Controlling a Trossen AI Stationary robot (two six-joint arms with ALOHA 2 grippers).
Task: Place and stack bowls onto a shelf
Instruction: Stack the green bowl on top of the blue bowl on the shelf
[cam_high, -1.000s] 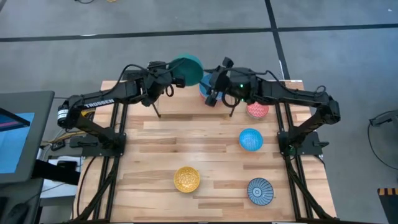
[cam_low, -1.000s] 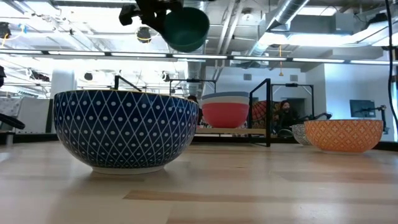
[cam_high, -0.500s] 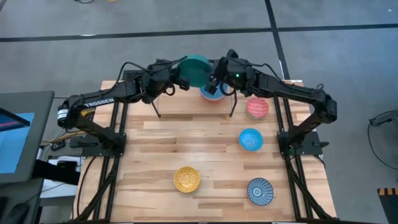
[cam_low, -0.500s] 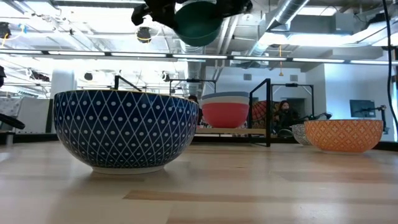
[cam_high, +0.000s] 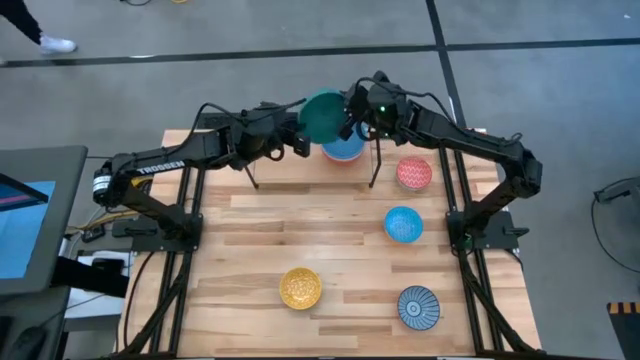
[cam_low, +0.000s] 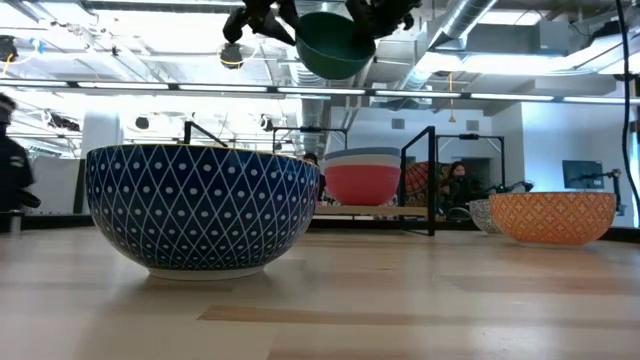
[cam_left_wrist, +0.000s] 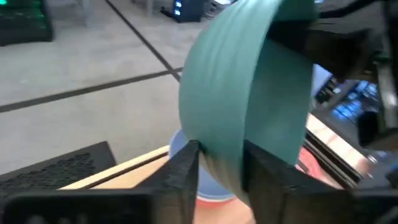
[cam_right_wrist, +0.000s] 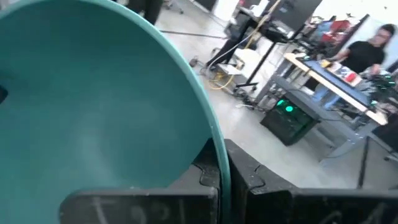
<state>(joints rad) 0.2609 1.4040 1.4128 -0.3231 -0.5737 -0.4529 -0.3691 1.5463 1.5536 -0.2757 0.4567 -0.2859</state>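
Observation:
A teal bowl (cam_high: 322, 117) hangs tilted in the air above the far edge of the table, over a stack of bowls (cam_high: 344, 152) that stands on the shelf (cam_low: 400, 209). My right gripper (cam_high: 350, 116) is at the bowl's right side and is shut on its rim. My left gripper (cam_high: 298, 140) is at the bowl's left side. Its fingers (cam_left_wrist: 189, 167) are apart, one on each side of the bowl's wall (cam_left_wrist: 224, 155). My right gripper pinches the teal bowl's rim (cam_right_wrist: 219, 163), one finger inside the bowl and one outside, coming from the table's right. The bowl is lifted clear and tilted. My left gripper straddles the rim on the opposite side; whether its fingers touch the wall, I cannot tell.
On the table's right half lie a pink-red patterned bowl (cam_high: 414, 174), a light blue bowl (cam_high: 403, 224) and a blue-white striped bowl (cam_high: 418, 306). A yellow bowl (cam_high: 300, 288) sits near the front middle. The shelf's black wire legs (cam_high: 374, 172) stand beneath both arms.
My left gripper has carried the teal bowl toward the table's right, high above the shelf. My right gripper has moved from beside the stacked bowls to the teal bowl and now has its rim between its fingers.

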